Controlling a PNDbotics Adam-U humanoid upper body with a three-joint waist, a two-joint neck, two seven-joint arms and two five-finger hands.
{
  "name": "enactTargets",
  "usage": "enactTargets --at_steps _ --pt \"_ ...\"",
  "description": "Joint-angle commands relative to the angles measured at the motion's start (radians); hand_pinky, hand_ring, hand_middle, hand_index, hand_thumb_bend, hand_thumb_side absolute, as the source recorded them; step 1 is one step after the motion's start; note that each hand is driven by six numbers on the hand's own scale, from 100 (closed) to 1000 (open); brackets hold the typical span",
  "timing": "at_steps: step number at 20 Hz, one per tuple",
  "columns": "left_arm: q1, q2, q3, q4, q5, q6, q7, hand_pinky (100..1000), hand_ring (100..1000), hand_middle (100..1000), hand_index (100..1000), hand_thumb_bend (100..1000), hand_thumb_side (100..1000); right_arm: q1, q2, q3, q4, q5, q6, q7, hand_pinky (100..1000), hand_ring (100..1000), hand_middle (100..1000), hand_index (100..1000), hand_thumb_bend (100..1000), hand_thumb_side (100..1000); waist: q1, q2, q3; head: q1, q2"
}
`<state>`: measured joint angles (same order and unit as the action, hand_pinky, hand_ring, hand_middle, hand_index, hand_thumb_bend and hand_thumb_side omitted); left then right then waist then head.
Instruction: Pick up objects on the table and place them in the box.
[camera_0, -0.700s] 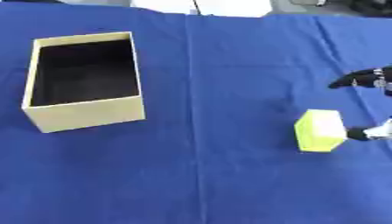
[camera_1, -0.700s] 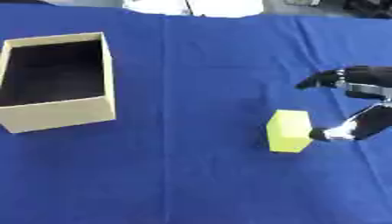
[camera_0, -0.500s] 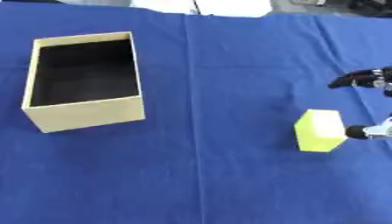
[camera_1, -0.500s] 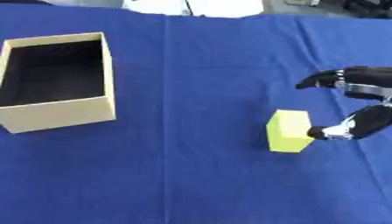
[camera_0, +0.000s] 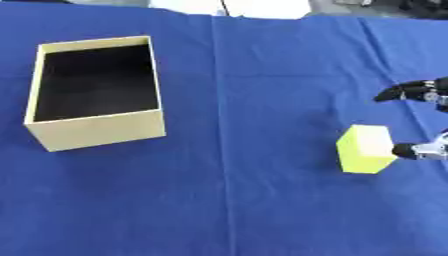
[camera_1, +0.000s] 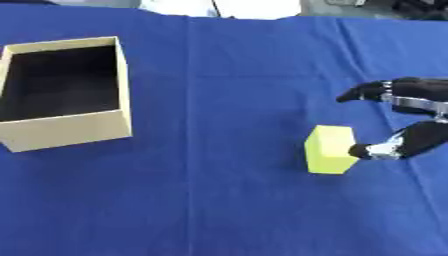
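Barely anything has shifted in the last half second or so: my right hand (camera_1: 411, 120) is parked at the right edge, fingers (camera_1: 360, 93) spread above and thumb tip touching the right face of the yellow block (camera_1: 330, 156), nothing gripped yet. Block sits on the blue cloth (camera_0: 262, 75), well apart from the open cardboard box (camera_0: 98, 131) over on the left. I'd call this the grasp step; next I need to bring the fingers down onto the block, lift, and carry it left. Left hand isn't showing.
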<state>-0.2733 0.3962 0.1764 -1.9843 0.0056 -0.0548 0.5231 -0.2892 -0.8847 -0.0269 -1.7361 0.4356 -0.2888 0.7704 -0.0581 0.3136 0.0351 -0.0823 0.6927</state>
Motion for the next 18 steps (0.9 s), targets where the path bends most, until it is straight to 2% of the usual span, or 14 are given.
enactTargets --at_steps 1,4,11,16,18 --pt "-0.012 0.019 0.004 -0.016 -0.006 -0.001 -0.004 877 697 612 634 245 787 -0.007 -0.018 0.001 0.003 0.022 0.003 -0.001 969 1000 930 1000 484 937 0.002 -0.015 0.001 -0.005 -0.011" --pt "-0.013 0.017 0.002 -0.016 -0.006 -0.001 -0.006 877 698 613 633 244 788 -0.016 -0.012 0.012 0.009 0.044 0.002 -0.008 967 1000 925 1000 512 951 0.002 -0.013 0.004 -0.008 -0.013" --pt "-0.016 0.015 0.002 -0.016 -0.005 -0.001 -0.008 877 699 613 633 242 792 -0.034 0.016 0.038 0.03 0.121 0.0 -0.028 966 996 923 1000 516 985 0.004 -0.007 0.011 -0.012 -0.013" --pt "-0.017 0.013 0.001 -0.016 -0.004 -0.001 -0.009 877 699 614 633 241 793 -0.033 0.027 0.047 0.041 0.158 -0.002 -0.04 967 996 926 1000 531 968 0.005 -0.005 0.012 -0.014 -0.013" --pt "-0.017 0.013 0.002 -0.016 -0.005 -0.001 -0.01 877 699 613 632 240 790 -0.032 0.029 0.05 0.045 0.172 -0.004 -0.043 968 996 925 1000 545 911 0.006 -0.004 0.012 -0.014 -0.013"
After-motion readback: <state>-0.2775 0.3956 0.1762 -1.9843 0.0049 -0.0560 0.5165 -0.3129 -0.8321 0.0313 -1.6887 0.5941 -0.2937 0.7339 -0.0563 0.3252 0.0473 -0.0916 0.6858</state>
